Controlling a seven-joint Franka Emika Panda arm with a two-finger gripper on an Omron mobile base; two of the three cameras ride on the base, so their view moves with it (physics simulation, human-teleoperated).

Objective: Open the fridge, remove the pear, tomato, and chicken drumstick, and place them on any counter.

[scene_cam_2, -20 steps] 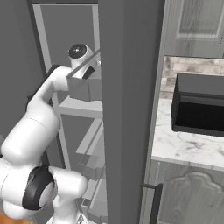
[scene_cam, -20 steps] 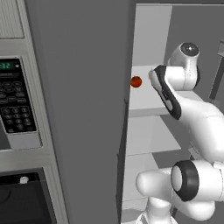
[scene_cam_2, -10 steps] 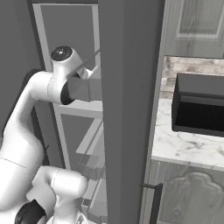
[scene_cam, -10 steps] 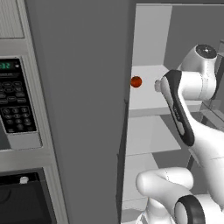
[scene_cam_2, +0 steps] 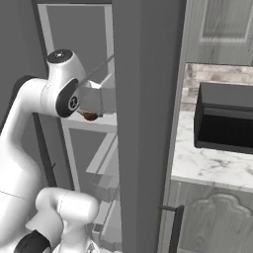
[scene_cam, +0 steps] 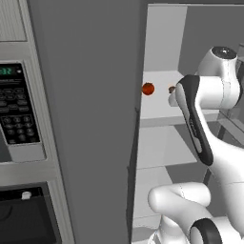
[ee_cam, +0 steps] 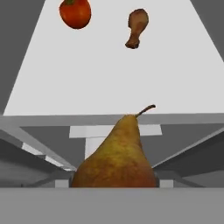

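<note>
Hand (ee_cam: 114, 186) partly open, clasped around pear (ee_cam: 114, 157), stem upward.

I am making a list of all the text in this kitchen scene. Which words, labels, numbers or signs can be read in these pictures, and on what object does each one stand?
"32", or close to it: green digits on the microwave display; the left part is cut off by the picture edge.
Microwave keypad: white marks on the buttons, too small and blurred to read.
Fridge, shelf and counter: no text.
</note>
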